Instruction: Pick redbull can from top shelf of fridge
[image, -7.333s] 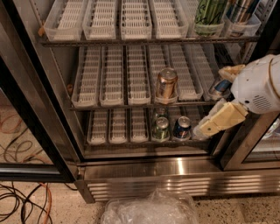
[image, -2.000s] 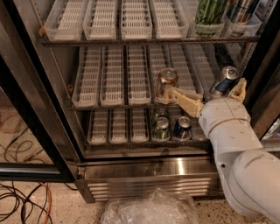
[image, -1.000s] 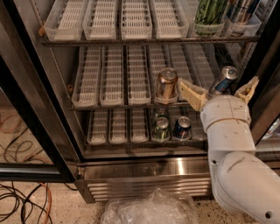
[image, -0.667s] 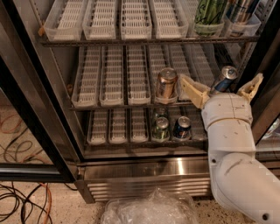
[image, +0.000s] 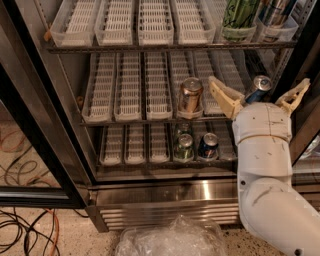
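Note:
The redbull can (image: 258, 88), slim, blue and silver with a shiny lid, stands at the right end of the middle rack (image: 150, 120) of the fridge (image: 165, 192). My gripper (image: 258, 80) is open in front of that can. One beige finger (image: 223, 97) is to the can's left and the other finger (image: 295, 94) is to its right, neither touching it. The top shelf in view (image: 150, 47) carries white trays, a green-and-black can (image: 240, 14) and another can (image: 274, 12) at its right end.
A copper-gold can (image: 190, 95) stands just left of my left finger. The lowest rack holds green cans (image: 183, 146) and a blue can (image: 208, 145). The black door frame (image: 35, 125) is at left. Cables (image: 25, 230) and a clear plastic bag (image: 172, 239) lie on the floor.
The arm has turned from pointing left to pointing into the fridge, and the open gripper now straddles the redbull can. Over the last second the fingers crept slightly up.

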